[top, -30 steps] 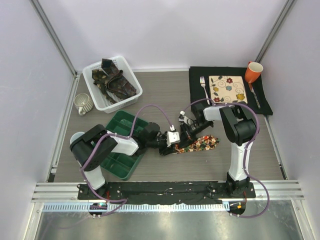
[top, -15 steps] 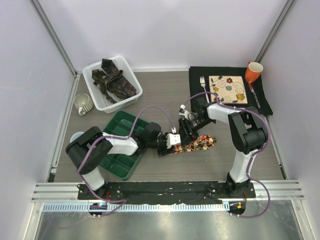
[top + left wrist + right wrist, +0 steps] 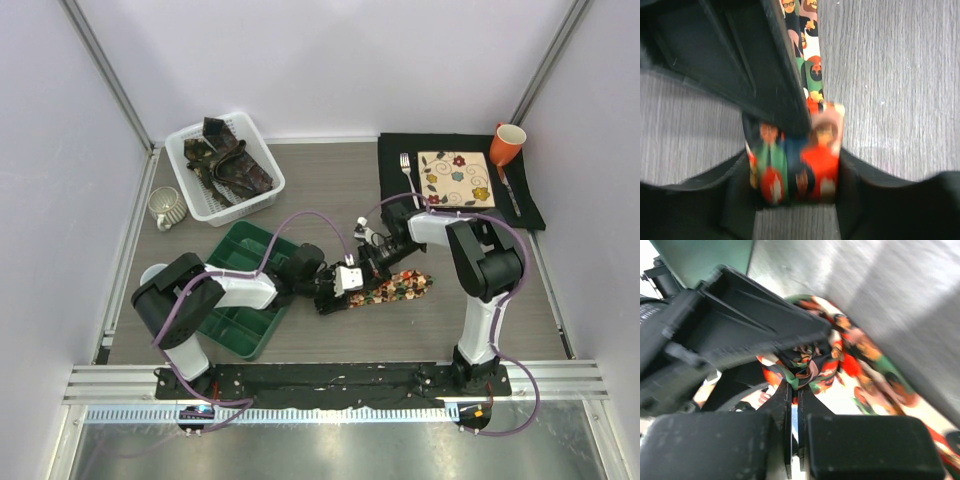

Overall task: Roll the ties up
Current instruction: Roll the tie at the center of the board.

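My left fingers (image 3: 870, 200) clamp the rolled end of the face-patterned tie (image 3: 805, 170) from both sides, low in the left wrist view. My right fingers (image 3: 860, 445) are closed, tips at the roll's core; I can't tell whether cloth is nipped. Over the last second the right arm has shifted and is still moving, a re-grip I'd judge, yet the flat tail, right of centre in the top view, looks no shorter. The wrists crowd each other. The other ties (image 3: 228, 165) wait in the white basket (image 3: 245, 205), upper left, with the green tray (image 3: 245, 335) beside my left arm on the bench (image 3: 330, 190).

no readable text or labels anywhere.
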